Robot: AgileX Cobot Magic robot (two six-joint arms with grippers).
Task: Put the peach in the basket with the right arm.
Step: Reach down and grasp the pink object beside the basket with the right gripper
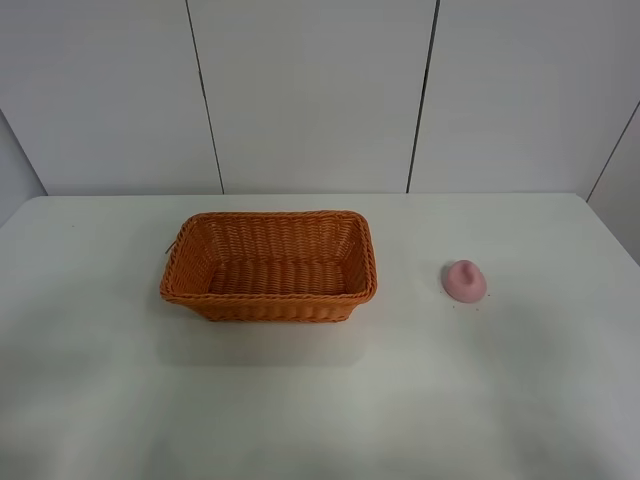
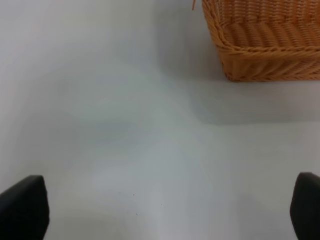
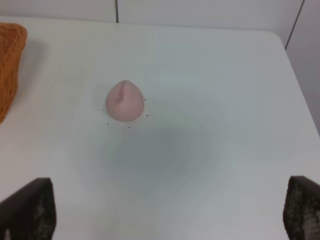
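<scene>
basket (image 1: 268, 298): orange-brown, tight woven wicker, braided rim | peach (image 1: 465, 281): matte pink, darker pink in crease | worktop (image 1: 500, 400): plain white, tiny dark specks around peach | wall (image 1: 310, 90): pale grey panels, thin dark seams | left tool (image 2: 165, 212): plain black | right tool (image 3: 170, 212): black, grainy speckled texture

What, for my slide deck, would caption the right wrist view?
Open jaws facing a pink peach on a white table, wicker basket nearby.

I read no text, label, brand, number or sign in any view (not on the basket (image 1: 268, 300), the peach (image 1: 465, 282) or the worktop (image 1: 520, 380)).
</scene>
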